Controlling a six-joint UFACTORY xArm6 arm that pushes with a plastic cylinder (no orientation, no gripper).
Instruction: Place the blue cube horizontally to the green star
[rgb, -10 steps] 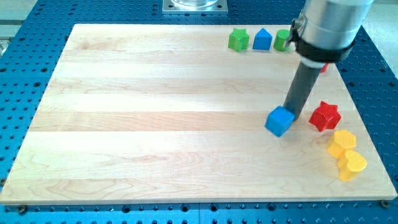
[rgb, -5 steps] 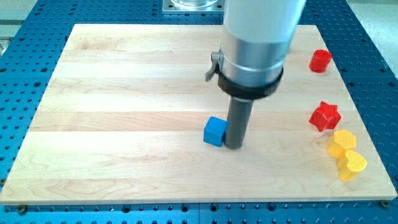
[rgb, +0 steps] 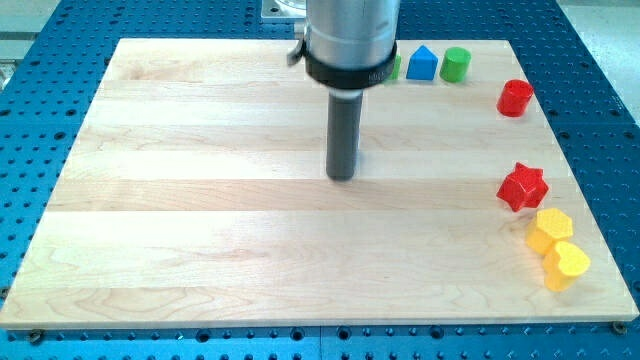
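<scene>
My tip rests on the table just above the frame's centre; it is a plain rod with no parts that open or close. I cannot see the blue cube anywhere, and cannot tell whether the rod hides it. At upper right, a green sliver, shape unclear, peeks past the arm's housing beside a blue house-shaped block and a green cylinder. Far right lie a red cylinder, a red star, a yellow hexagon and a yellow heart.

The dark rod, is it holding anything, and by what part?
Nothing is held: my tip stands on the board, and no block shows beside it; the blue cube is out of sight.
</scene>
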